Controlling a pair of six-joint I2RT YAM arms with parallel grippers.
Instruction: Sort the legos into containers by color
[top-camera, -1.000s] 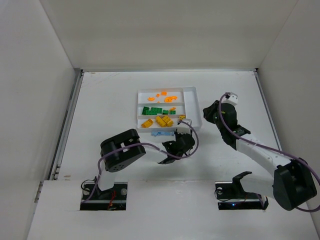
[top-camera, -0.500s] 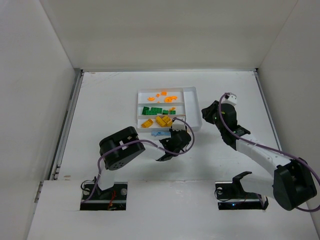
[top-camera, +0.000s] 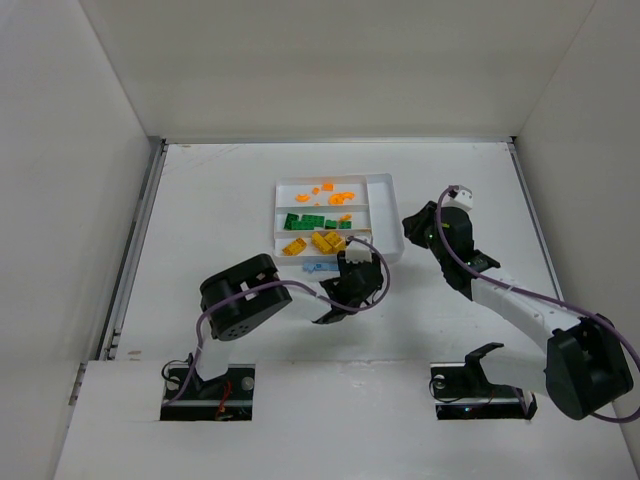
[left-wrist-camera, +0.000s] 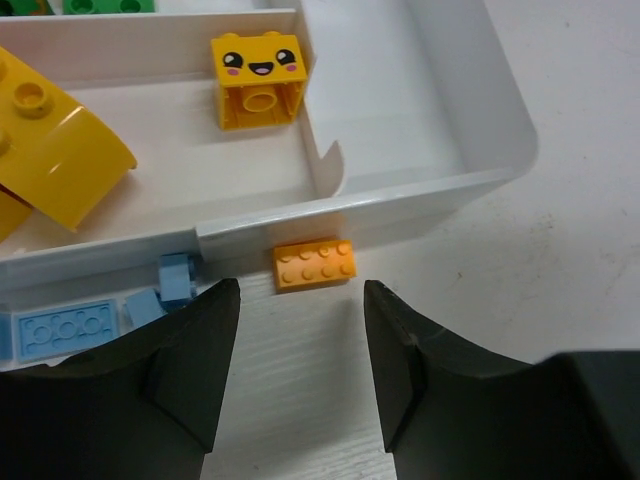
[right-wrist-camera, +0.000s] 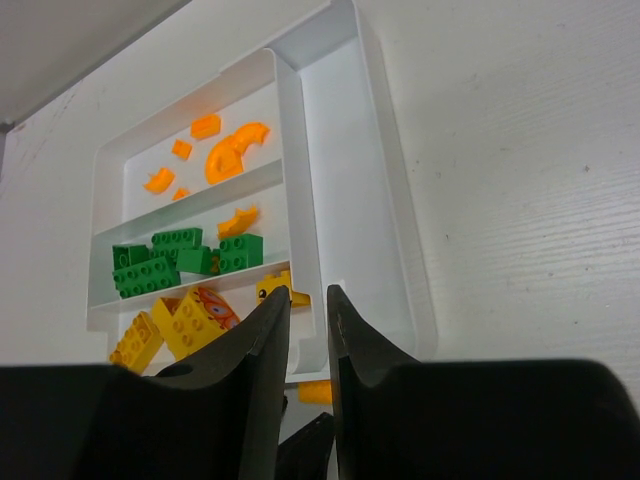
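Observation:
The white tray (top-camera: 384, 215) holds orange legos (top-camera: 330, 192) in its far section, green legos (top-camera: 305, 221) in the middle one and yellow legos (top-camera: 322, 242) in the near one. My left gripper (left-wrist-camera: 300, 300) (top-camera: 352, 272) is open just outside the tray's near wall (left-wrist-camera: 400, 195). An orange brick (left-wrist-camera: 315, 265) lies on the table against that wall, just ahead of the jaws. Light blue bricks (left-wrist-camera: 65, 325) (top-camera: 318, 267) lie to its left. My right gripper (right-wrist-camera: 308, 295) (top-camera: 410, 225) hovers slightly open and empty right of the tray.
The narrow crosswise section (right-wrist-camera: 345, 180) has nothing in it. A yellow brick with a face (left-wrist-camera: 258, 80) sits in the near section beside the divider. One orange piece (right-wrist-camera: 238, 220) lies among the green bricks. White walls (top-camera: 90, 200) enclose the table.
My left gripper has shifted a little to the left along the tray's near wall and its jaws have spread wide. The right arm has hardly moved.

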